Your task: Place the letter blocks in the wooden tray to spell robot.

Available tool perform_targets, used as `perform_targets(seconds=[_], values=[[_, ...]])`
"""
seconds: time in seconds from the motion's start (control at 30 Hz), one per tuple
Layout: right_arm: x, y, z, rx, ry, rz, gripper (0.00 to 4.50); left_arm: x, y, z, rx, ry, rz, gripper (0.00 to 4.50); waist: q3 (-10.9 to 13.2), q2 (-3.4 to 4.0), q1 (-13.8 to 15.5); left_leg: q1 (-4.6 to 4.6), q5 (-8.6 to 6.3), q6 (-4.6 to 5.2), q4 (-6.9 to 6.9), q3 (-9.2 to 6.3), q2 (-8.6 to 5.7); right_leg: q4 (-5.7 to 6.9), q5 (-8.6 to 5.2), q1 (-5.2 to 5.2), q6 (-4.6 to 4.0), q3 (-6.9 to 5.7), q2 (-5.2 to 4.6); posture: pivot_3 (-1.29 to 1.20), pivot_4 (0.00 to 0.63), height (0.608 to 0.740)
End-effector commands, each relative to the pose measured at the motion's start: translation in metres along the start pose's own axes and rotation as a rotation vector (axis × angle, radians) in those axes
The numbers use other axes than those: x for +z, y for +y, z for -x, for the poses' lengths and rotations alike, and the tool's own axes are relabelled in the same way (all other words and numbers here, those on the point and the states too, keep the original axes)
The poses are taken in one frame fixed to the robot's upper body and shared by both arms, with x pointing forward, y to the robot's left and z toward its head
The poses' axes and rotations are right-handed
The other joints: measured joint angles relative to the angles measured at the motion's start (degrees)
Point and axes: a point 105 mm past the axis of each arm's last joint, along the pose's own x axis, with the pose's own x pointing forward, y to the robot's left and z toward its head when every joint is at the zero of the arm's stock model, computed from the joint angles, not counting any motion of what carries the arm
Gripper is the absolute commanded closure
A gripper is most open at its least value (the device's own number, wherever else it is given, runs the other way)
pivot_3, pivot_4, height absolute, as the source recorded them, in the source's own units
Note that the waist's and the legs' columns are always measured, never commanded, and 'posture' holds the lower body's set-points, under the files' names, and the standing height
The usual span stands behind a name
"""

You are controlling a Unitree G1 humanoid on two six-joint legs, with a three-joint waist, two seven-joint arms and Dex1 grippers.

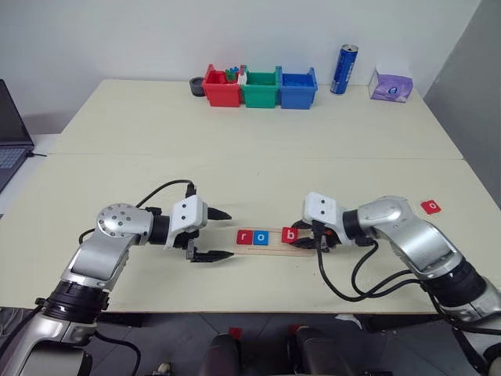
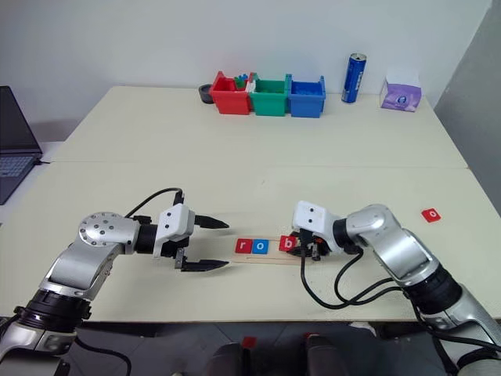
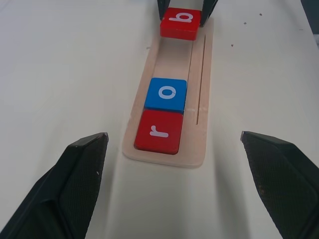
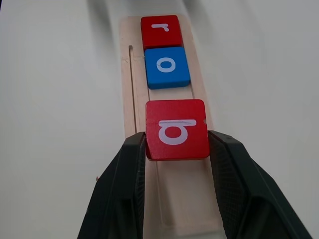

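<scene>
The wooden tray (image 1: 270, 248) lies near the table's front edge. In it a red "r" block (image 1: 244, 236) and a blue "o" block (image 1: 261, 237) sit side by side at its left end. My right gripper (image 4: 177, 144) is shut on a red "b" block (image 4: 177, 129), held over the tray a small gap to the right of the "o". My left gripper (image 1: 221, 234) hangs open just left of the tray, nothing between its fingers. Another red "o" block (image 1: 430, 207) lies on the table far to the right.
Red (image 1: 222, 86), green (image 1: 261, 88) and blue (image 1: 298, 88) bins stand in a row at the table's back, with a blue can (image 1: 344, 69) and a purple tissue box (image 1: 391, 84) to their right. A laptop (image 1: 12, 133) sits at the left edge.
</scene>
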Motion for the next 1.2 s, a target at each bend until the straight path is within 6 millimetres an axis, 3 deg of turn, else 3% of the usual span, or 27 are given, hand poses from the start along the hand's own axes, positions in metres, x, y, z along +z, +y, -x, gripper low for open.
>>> perform_targets(seconds=[0.03, 0.37, 0.87, 1.13, 1.2], values=[[0.009, -0.001, -0.003, 0.016, 0.000, 0.065, 3.04, 0.007, 0.003, 0.004, 0.022, -0.007, -0.044, 0.00, 0.00, 0.00, 0.06, 0.00, 0.00, 0.00, 0.00, -0.01, 0.00, 0.01, 0.00, 0.00, 0.00, -0.01, 0.00, 0.00, 0.150, 0.740], [0.012, -0.006, -0.018, 0.040, 0.005, 0.077, 3.04, 0.011, 0.003, 0.000, 0.034, -0.020, -0.054, 0.00, 0.00, 0.00, -0.04, 0.01, 0.00, 0.00, 0.00, 0.00, 0.00, 0.05, 0.00, -0.01, -0.01, -0.01, 0.00, 0.00, 0.150, 0.740], [0.015, -0.007, -0.023, 0.063, 0.009, 0.084, 3.04, 0.015, 0.004, -0.004, 0.044, -0.032, -0.057, 0.00, 0.00, 0.00, -0.04, 0.01, 0.00, 0.00, 0.01, -0.01, 0.00, 0.06, 0.00, -0.02, -0.01, -0.02, -0.01, 0.00, 0.150, 0.740], [0.022, -0.013, -0.018, 0.044, -0.010, 0.085, 0.15, 0.017, 0.004, -0.005, 0.047, -0.036, -0.057, 0.00, 0.00, 0.00, -0.05, 0.01, 0.00, 0.00, 0.00, -0.01, 0.00, 0.06, 0.00, -0.02, -0.01, -0.01, -0.01, 0.00, 0.150, 0.740], [0.027, -0.014, -0.014, 0.039, -0.030, 0.085, 0.03, 0.017, 0.004, -0.005, 0.048, -0.037, -0.057, 0.00, 0.00, 0.01, -0.04, 0.01, 0.00, 0.00, 0.00, -0.02, 0.00, 0.06, 0.00, -0.02, -0.01, -0.01, -0.01, 0.00, 0.150, 0.740]])
